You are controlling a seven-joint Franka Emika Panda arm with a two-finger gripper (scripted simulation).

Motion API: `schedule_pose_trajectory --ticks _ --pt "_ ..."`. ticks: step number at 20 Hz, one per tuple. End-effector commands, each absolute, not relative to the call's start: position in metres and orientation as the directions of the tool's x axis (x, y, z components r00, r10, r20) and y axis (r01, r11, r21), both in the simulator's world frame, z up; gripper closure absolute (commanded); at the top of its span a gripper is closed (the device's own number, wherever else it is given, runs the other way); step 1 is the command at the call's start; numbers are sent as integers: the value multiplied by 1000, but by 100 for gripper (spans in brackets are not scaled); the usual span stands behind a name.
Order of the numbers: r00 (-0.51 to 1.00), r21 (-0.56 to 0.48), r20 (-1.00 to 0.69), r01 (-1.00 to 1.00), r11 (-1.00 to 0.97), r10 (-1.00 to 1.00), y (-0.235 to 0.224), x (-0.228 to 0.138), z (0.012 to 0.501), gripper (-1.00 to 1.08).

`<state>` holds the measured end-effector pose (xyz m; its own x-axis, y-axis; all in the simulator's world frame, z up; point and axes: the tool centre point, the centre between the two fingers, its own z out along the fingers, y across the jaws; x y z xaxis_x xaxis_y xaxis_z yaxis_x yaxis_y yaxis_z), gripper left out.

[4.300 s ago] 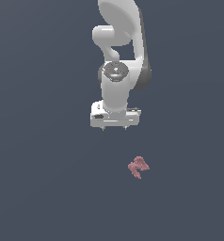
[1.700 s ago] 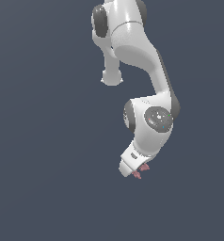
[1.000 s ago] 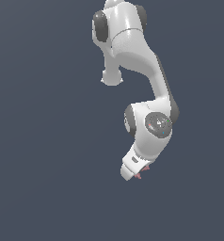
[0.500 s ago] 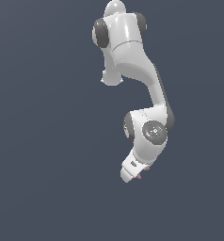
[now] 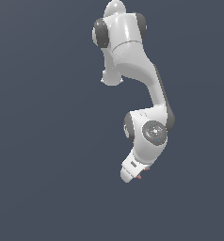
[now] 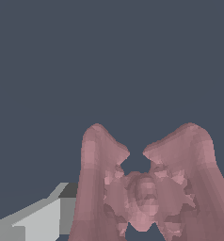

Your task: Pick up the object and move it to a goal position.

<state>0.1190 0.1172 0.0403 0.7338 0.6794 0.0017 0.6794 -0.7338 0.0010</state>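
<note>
The object [image 6: 147, 188], a dusty pink-red jagged chunk with two tall prongs, fills the lower part of the wrist view. It sits between the fingers of my gripper [image 6: 154, 207]. A grey-white finger [image 6: 38, 221] presses against one of its sides, and only a sliver of the other finger shows at the frame's edge. In the exterior view the white hand points down and covers the chunk. Only a small pink bit of the object [image 5: 140, 176] peeks out beside the gripper [image 5: 136, 176].
The white arm [image 5: 132, 52] folds down from the top of the exterior view, with its wrist joint [image 5: 154, 132] just above the hand. A plain dark grey-blue surface surrounds everything in both views.
Since 4.3 s ago the arm has bent down over the chunk and closed around it. In the last second the hand sank slightly and shifted a little to the exterior view's left.
</note>
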Motion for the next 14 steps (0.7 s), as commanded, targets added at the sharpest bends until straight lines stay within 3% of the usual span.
schedule_pose_trajectory --ticks 1,14 --pt "734 0 0 679 -734 679 117 118 39 108" --pt "734 1 2 679 -734 679 115 109 55 108"
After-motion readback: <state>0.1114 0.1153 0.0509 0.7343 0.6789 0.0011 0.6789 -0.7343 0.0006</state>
